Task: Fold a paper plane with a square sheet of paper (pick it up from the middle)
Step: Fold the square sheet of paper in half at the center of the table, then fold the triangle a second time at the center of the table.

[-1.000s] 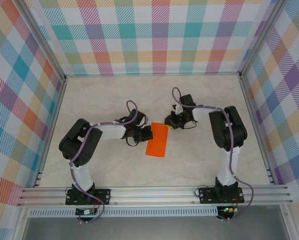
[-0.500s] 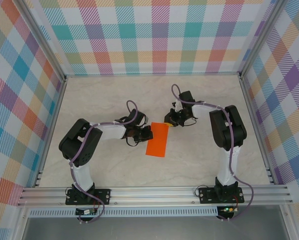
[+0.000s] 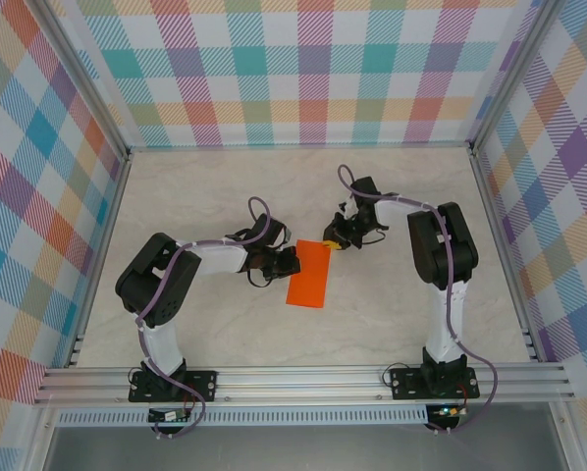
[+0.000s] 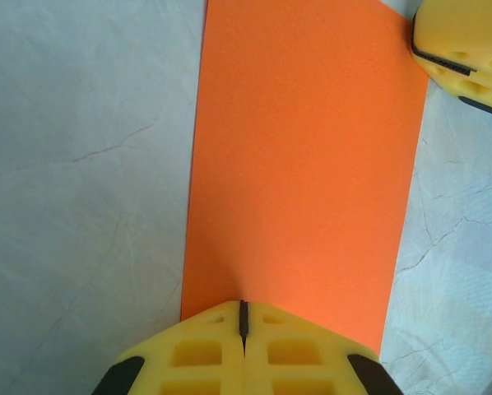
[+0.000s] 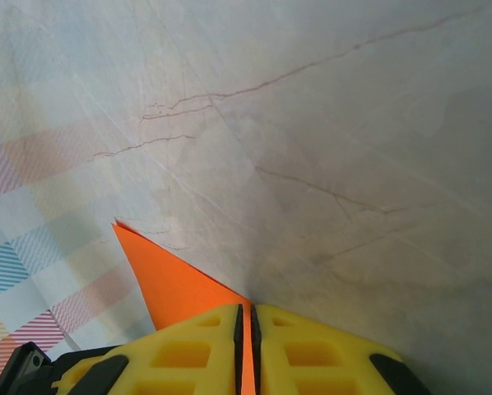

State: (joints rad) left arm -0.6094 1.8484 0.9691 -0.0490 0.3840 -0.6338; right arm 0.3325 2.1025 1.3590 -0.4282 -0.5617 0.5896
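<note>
Paper — thin orange sheet, light, limp, creases readily — lies flat on counter (image 3: 401,314) between the arms. Left gripper (image 4: 243,317) closed, tips on one edge. Right gripper (image 5: 246,317) part open at a corner; best held at the edges.

Pastel plaid walls (image 3: 313,69) enclose a marbled tabletop (image 3: 225,186).

— How many sheets are lying on the worktop (image 3: 225,186)?
— Just one orange paper (image 3: 309,275) is lying there.
— And how many arms are reaching in?
— Two: the left arm (image 3: 176,280) and the right arm (image 3: 441,250), each carrying one pair of yellow jaws. Three plaid walls (image 3: 313,69) are standing around.
</note>
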